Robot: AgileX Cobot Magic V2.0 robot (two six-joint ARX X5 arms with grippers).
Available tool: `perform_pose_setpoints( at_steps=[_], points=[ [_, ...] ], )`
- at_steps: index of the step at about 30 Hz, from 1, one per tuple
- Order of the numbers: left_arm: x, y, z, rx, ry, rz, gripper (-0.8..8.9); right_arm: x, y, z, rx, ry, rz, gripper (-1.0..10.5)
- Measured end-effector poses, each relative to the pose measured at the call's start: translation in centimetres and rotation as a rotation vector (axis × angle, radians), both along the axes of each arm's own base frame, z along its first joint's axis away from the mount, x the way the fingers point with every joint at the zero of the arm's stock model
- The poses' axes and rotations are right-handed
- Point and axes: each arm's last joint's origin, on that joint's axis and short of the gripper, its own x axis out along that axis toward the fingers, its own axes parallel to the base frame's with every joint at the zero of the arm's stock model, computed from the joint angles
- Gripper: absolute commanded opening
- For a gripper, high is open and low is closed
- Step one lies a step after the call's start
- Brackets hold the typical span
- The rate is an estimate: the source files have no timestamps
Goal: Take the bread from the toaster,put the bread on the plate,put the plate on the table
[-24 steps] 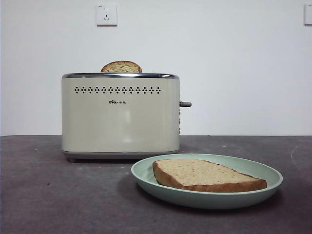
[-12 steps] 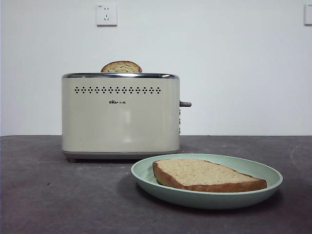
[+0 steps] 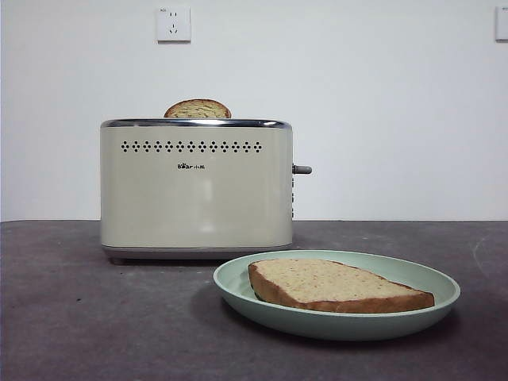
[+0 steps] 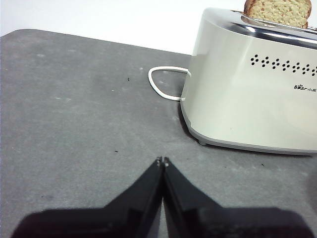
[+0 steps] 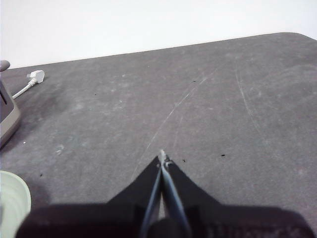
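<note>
Now my left gripper (image 4: 162,160) is clenched on nothing above bare table (image 3: 79,317), near the toaster's (image 3: 196,189) end where a white cord (image 4: 161,89) loops. My right gripper (image 5: 162,157) is likewise pressed shut and empty, with the plate's (image 3: 336,294) rim just in its view. That plate sits on the table before the toaster, carrying the bread (image 3: 337,285) flat. A narrower darker slice (image 3: 198,109) pokes from the toaster's slot.
</note>
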Motion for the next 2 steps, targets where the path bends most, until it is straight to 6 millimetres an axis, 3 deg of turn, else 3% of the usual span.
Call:
perform_pose_setpoints(
  at_steps=[2],
  points=[
    [0.0,0.0,0.0,0.0,0.0,0.0,-0.03,0.0,0.0,0.0,0.0,0.0,0.0,0.0]
  ],
)
